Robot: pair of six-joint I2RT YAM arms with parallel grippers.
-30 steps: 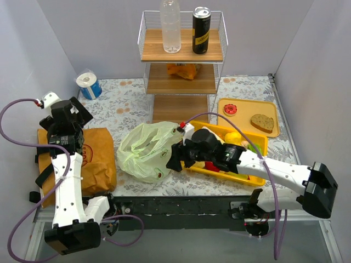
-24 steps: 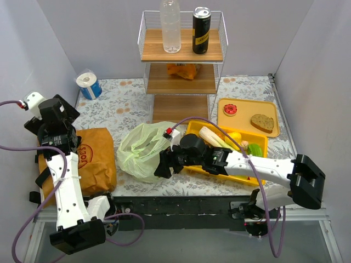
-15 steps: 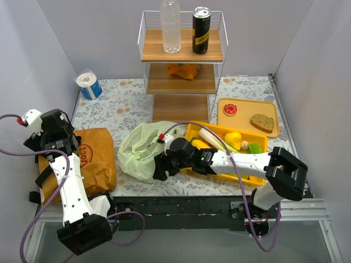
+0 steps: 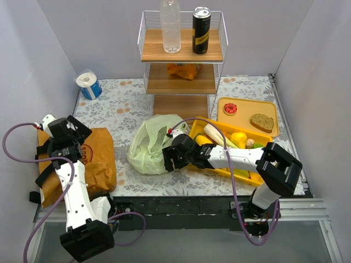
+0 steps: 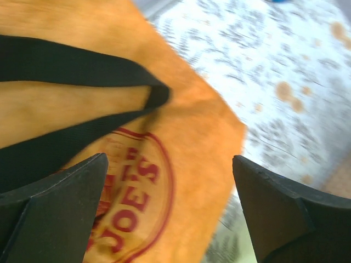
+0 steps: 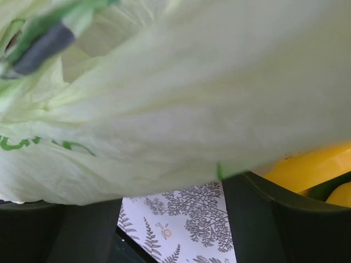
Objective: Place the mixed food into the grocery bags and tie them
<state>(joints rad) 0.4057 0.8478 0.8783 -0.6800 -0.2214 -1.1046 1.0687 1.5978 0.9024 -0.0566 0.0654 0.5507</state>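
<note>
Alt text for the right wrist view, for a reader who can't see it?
A crinkly pale-green plastic bag fills the frame, in front of the open right gripper. Fern-print table shows between its fingers, and a yellow tray edges in at right.

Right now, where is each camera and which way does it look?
Top external: up behind the bases, looking down on the table; left arm and right arm show.
Left wrist: on its arm, facing the brown bag; open jaws show.
Right wrist: on its arm, against the green plastic bag; jaws show.
Shared: top external and right wrist both see that bag.
</note>
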